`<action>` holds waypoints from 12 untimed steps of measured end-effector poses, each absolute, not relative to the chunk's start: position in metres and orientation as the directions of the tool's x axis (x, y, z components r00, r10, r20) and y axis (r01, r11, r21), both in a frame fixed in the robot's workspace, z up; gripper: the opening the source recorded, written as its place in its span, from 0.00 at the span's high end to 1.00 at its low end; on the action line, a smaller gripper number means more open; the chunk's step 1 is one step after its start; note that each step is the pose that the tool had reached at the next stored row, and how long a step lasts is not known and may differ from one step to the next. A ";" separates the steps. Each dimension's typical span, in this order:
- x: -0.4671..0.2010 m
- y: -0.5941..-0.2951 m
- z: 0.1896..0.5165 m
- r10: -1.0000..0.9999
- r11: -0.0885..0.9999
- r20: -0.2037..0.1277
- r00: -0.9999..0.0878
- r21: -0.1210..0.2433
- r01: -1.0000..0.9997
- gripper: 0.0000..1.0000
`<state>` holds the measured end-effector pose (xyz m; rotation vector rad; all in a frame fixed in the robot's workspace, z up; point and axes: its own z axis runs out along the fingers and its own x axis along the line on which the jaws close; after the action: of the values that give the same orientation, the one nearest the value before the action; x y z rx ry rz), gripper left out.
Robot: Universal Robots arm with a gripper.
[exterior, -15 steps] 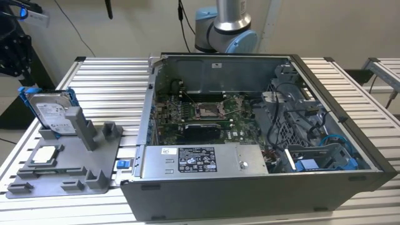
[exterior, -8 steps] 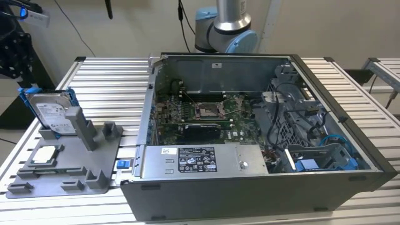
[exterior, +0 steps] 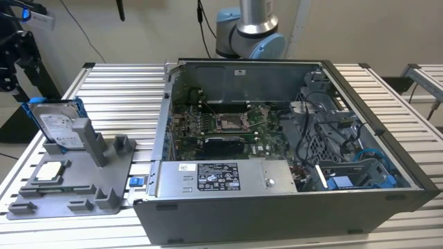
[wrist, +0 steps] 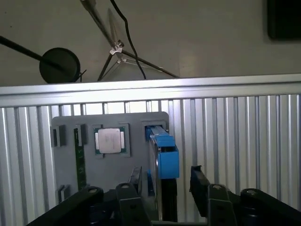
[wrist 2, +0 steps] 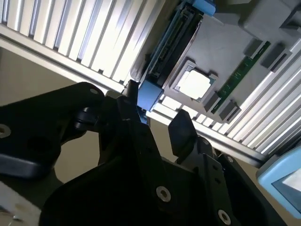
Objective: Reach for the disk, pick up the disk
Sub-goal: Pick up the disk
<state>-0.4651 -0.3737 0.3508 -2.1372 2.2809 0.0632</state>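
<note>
Reach step: end effector (wrist: 166,173) over the upright disk (wrist: 164,151).
Its fingers (wrist: 197,178) spread, straddling the disk's edge, no grip yet — closing calls for even contact on both faces.

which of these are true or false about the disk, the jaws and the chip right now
1. The disk stands on edge in the gray holder. True.
2. The jaws are shut on the disk. False: they are open, and in the first wrist view the disk's blue frame shows in the gap between them.
3. A square chip lies flat on the holder, beside the disk. True.
4. The computer case is closed. False: it is open, with its circuit board showing.
5. The disk sits inside the case. False: it is in the holder, outside the case, toward the exterior view's left.
</note>
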 end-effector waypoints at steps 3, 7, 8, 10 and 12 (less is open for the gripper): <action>-0.465 -0.374 0.351 -0.997 0.064 -0.039 -0.065 0.019 -0.998 0.00; -0.466 -0.373 0.345 -0.998 0.056 -0.039 -0.056 0.016 -0.998 0.00; -0.466 -0.373 0.343 -0.998 0.049 -0.039 -0.050 0.015 -0.999 0.00; -0.466 -0.372 0.340 -0.999 0.032 -0.039 -0.032 0.012 -0.999 0.00; -0.466 -0.371 0.336 -0.999 0.014 -0.039 -0.015 0.009 -1.000 0.00</action>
<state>-0.4660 -0.3711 0.3361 -2.1897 2.2218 0.0534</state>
